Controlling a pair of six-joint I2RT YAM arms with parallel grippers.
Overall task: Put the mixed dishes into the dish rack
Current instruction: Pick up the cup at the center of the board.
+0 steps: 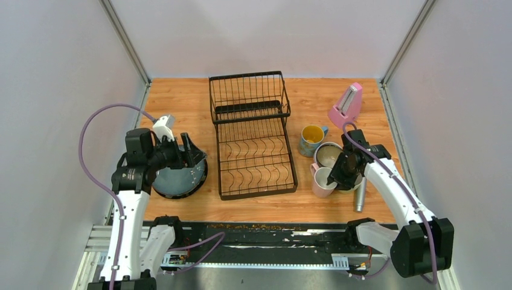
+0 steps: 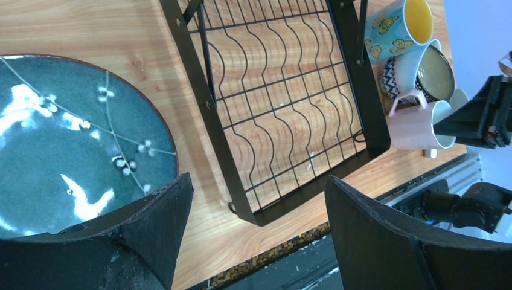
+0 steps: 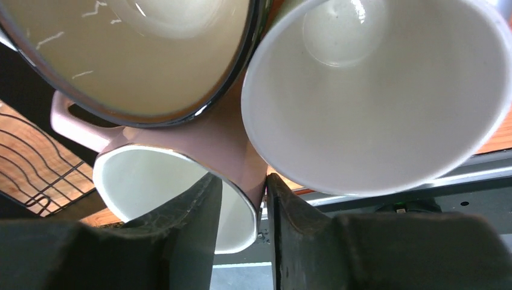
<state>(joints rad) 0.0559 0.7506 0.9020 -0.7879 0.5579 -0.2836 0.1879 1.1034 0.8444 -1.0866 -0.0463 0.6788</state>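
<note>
Now the dish rack sits in the middle of the table. Left of it lies the blue plate, half hidden under the left gripper, whose fingers are wide apart and hold nothing. The right gripper has one finger inside the pink mug and one outside, close together. It is hard to tell if they squeeze it.

3 mugs, 2 bowls, 1 plate
</note>
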